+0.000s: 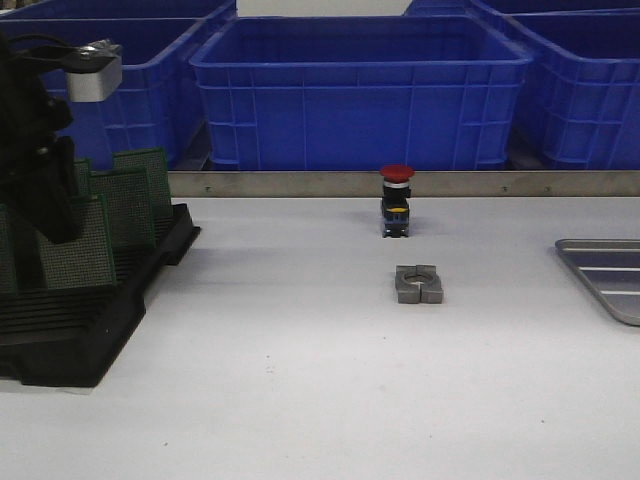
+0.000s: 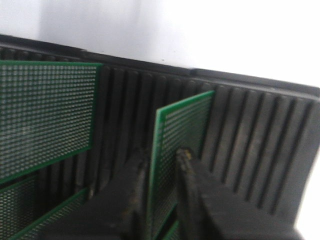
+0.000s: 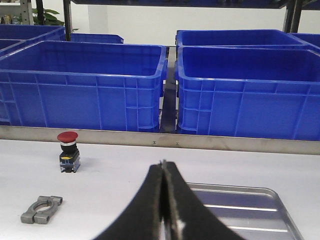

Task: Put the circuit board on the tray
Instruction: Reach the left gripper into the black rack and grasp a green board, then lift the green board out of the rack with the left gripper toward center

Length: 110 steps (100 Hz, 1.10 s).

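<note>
Fingers of the left gripper (image 2: 162,175) straddle an upright green circuit board (image 2: 180,135) in the black rack (image 1: 100,320), barely apart; contact unclear. Squeeze squarely, lift straight out. Right gripper (image 3: 164,200) is pressed closed, empty, near the tray (image 1: 610,272).

From the front, the tray (image 1: 607,275) runs off the right edge, so only its left part and some ribs show. The left arm covers part of the green circuit boards (image 1: 128,205) standing in the black rack (image 1: 95,320), and the left gripper itself shows in front of them; the rack is cut by the left edge. In the left wrist view the board (image 2: 176,150) between the fingers (image 2: 132,190) is blurred and cropped below. The right wrist view crops the tray's near end, and the right gripper's (image 3: 164,200) base.
</note>
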Motion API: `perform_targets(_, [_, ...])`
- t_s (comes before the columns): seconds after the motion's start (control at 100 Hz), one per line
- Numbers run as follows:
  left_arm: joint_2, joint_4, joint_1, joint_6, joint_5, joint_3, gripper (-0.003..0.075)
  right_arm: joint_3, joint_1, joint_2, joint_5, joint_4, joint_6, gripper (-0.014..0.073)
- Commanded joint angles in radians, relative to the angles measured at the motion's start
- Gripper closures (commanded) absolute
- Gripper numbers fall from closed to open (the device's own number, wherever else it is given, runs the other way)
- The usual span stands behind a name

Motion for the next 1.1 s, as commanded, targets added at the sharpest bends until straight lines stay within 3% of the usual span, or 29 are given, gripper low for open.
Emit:
perform_targets(0.0, [-0.042, -0.033, 0.002, -0.008, -0.055, -0.031, 0.0738, -0.013, 0.000, -0.022, -0.086, -0.012, -0.004, 0.0662])
perform_targets(0.28, [-0.044, -0.058, 0.002, -0.011, 0.012, -0.101, 0.0738, -0.013, 0.000, -0.022, -0.086, -0.012, -0.004, 0.0662])
perform_targets(0.59, [-0.044, -0.180, 0.002, -0.015, 0.273, -0.285, 0.0738, -0.013, 0.000, -0.022, -0.086, -0.012, -0.004, 0.0662])
perform_targets(0.76, [-0.075, -0.309, -0.013, -0.074, 0.270, -0.329, 0.0738, -0.013, 0.000, -0.022, -0.086, -0.012, -0.004, 0.0662])
perform_targets(1.09, [-0.111, -0.460, -0.215, -0.291, 0.270, -0.329, 0.0739, -0.013, 0.000, -0.022, -0.086, -0.012, -0.004, 0.0662])
